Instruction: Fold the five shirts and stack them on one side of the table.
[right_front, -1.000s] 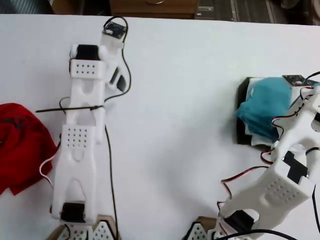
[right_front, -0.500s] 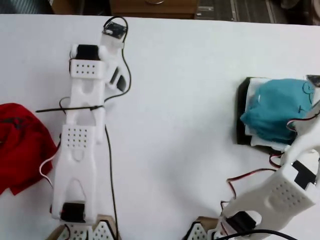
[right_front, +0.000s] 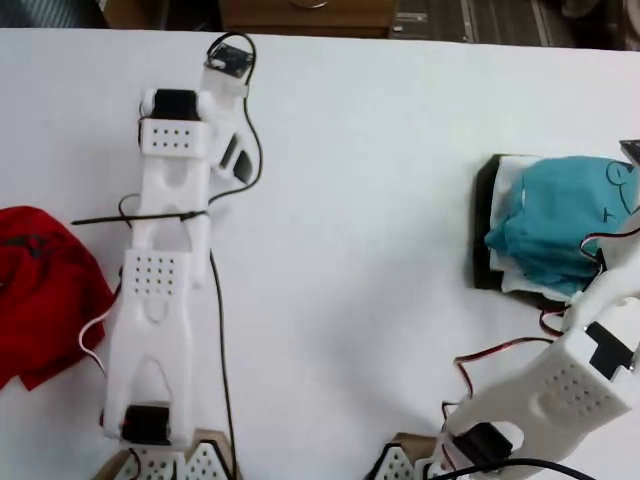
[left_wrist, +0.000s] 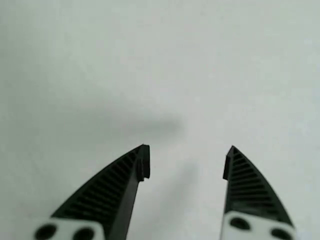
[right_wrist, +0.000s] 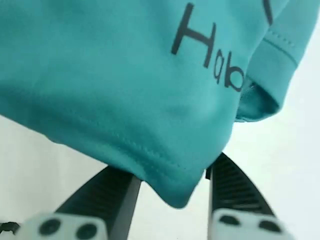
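Bench (right_front: 370, 200): white, seen from above, both arms rising from the near edge.

Left arm (right_front: 160, 290): stretched straight out across the bench, away from its base. Left end effector (left_wrist: 186, 162) hangs over bare bench with its fingers well apart and nothing between them. A soft shadow lies on the surface just ahead of the tips.

Right arm (right_front: 560, 390): bent toward the right edge of the bench, its wrist beside the pile there. Right end effector (right_wrist: 172, 167) is up against the teal shirt (right_wrist: 125, 75). Its fingers stand spread about as wide as the left one's. The stitched hem of the shirt droops into the gap, covers one fingertip and lies just beside the other. The cloth looks loose there, not pinched.

Teal shirt (right_front: 560, 225): bunched and only roughly folded, on top of the pile at the right side of the bench. Dark print shows on its upper face, and a sleeve or cuff edge sticks out on one side.

Pile: a white shirt (right_front: 512, 172) shows under the teal one along the far and near edges. A black shirt (right_front: 483, 230) shows below that as a dark strip on the side toward the bench middle.

Red shirt (right_front: 40, 290): a crumpled, unfolded heap at the left edge of the bench, just beside the left arm, well apart from the pile.
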